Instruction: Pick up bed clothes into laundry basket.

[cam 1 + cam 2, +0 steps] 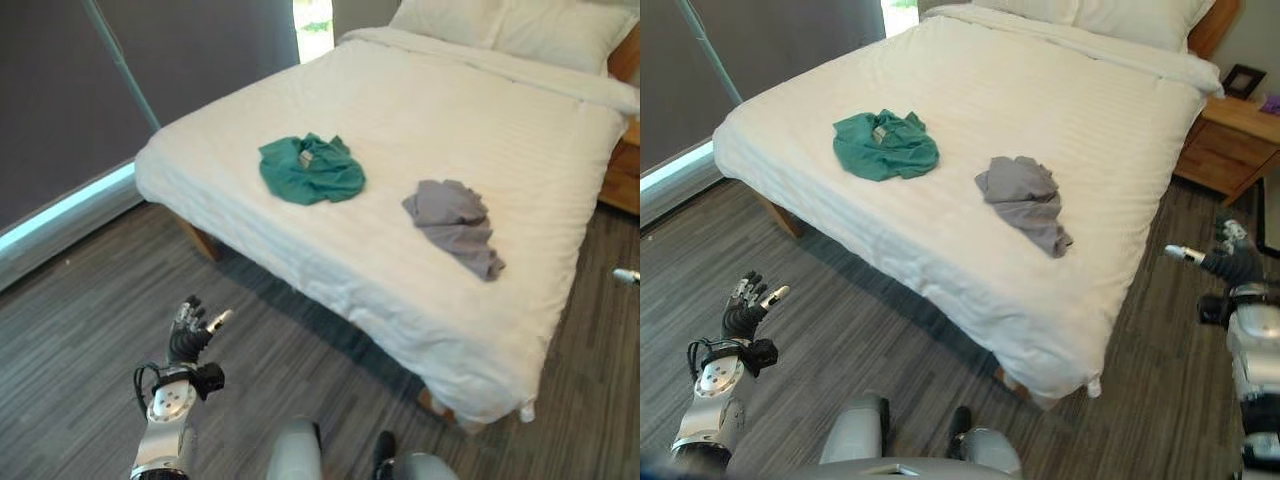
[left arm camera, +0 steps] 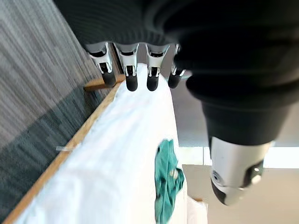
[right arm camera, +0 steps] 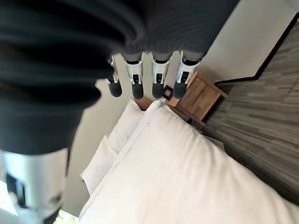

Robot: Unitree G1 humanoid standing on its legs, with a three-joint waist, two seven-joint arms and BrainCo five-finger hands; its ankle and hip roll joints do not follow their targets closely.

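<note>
A crumpled green garment (image 1: 312,168) lies near the left side of the white bed (image 1: 480,110). To its right, close to the bed's near edge, lies a grey garment (image 1: 456,224). My left hand (image 1: 190,333) is raised over the floor at lower left, well short of the bed, fingers relaxed and holding nothing. My right hand (image 1: 1228,262) hangs over the floor off the bed's right corner, also open and empty. The green garment (image 2: 167,179) shows past the left hand's fingers (image 2: 131,80) in the left wrist view.
A wooden nightstand (image 1: 1230,145) with a small picture frame (image 1: 1243,78) stands right of the bed. White pillows (image 1: 520,25) lie at the head. A dark curtain wall (image 1: 120,70) runs along the left. Grey plank floor (image 1: 90,330) surrounds the bed.
</note>
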